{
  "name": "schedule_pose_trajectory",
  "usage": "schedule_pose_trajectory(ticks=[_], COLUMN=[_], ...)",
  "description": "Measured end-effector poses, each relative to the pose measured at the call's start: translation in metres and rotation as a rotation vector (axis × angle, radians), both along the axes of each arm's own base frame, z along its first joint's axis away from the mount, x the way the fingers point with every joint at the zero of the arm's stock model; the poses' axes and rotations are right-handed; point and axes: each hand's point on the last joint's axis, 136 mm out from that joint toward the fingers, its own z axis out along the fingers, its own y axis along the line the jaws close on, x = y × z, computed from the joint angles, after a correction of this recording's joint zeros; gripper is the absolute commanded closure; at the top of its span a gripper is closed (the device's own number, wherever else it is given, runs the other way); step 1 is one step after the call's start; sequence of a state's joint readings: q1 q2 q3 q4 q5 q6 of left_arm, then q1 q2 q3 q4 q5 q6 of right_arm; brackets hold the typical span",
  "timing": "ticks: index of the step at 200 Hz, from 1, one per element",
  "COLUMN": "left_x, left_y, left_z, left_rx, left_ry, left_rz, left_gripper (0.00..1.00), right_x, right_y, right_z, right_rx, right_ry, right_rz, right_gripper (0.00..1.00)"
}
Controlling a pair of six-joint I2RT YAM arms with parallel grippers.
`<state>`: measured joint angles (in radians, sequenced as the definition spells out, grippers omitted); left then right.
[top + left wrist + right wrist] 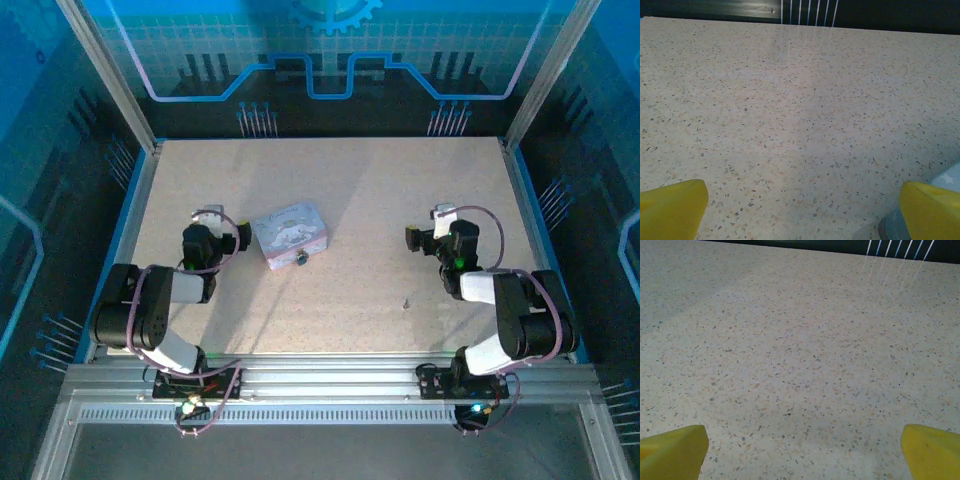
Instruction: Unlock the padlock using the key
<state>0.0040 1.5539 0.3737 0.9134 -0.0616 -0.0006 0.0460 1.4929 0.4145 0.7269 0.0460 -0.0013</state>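
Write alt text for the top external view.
Left gripper and right gripper are open and empty above a speckled table. A pale printed tin lies to the right of the left gripper, with a tiny padlock at its near edge. A small dark key lies alone, nearer the right gripper.

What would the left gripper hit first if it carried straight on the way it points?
Probably just the speckled beige tabletop: the open left gripper angles down at bare surface. The pale blue tin box sits off to its right.
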Motion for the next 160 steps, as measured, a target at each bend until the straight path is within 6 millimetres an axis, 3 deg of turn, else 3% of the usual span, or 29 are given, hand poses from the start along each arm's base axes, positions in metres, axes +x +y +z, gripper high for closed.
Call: schedule_pose_trajectory(ticks=[160], left_x=[-0.001], left_y=[0.0001], left_z=[0.0011], left_rx=[0.0], left_ry=[-0.005], left_rz=[0.001], left_gripper=[0.01], right_x=[-0.001], right_y=[-0.0014], right_z=[0.0007], right_rx=[-0.003], right_ry=[0.013], right_rz=[-0.007], right_gripper=[0.0])
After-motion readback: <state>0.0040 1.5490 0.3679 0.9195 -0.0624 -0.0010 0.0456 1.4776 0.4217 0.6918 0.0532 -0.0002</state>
